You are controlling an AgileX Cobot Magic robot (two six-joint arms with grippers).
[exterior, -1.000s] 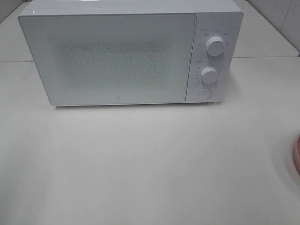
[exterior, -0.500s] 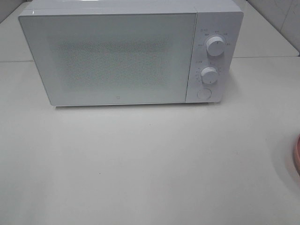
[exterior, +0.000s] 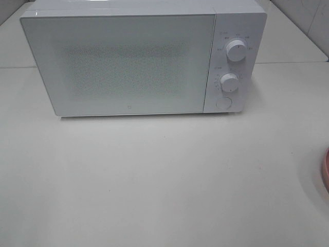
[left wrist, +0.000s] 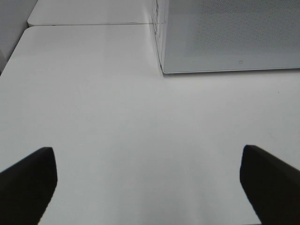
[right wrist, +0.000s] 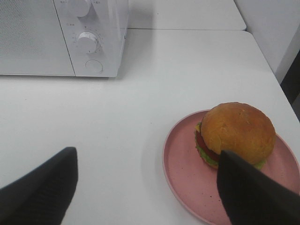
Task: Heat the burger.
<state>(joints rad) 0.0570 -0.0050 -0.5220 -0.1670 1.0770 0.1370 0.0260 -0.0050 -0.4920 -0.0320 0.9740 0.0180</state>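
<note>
The burger [right wrist: 238, 131], with a glossy golden-brown bun and tomato and lettuce layers, sits on a pink round plate [right wrist: 185, 178] in the right wrist view. My right gripper [right wrist: 150, 187] is open high above the table. The white microwave [exterior: 128, 59] stands at the back with its door shut; it also shows in the right wrist view [right wrist: 61, 37]. My left gripper [left wrist: 147, 183] is open and empty over bare table, in front of the microwave's left corner [left wrist: 225, 37]. Neither gripper shows in the high view.
The microwave has two round knobs [exterior: 236, 50] and a round button [exterior: 223, 103] on its right panel. Only the pink plate's edge [exterior: 326, 172] shows at the right border of the high view. A wall stands at the far right.
</note>
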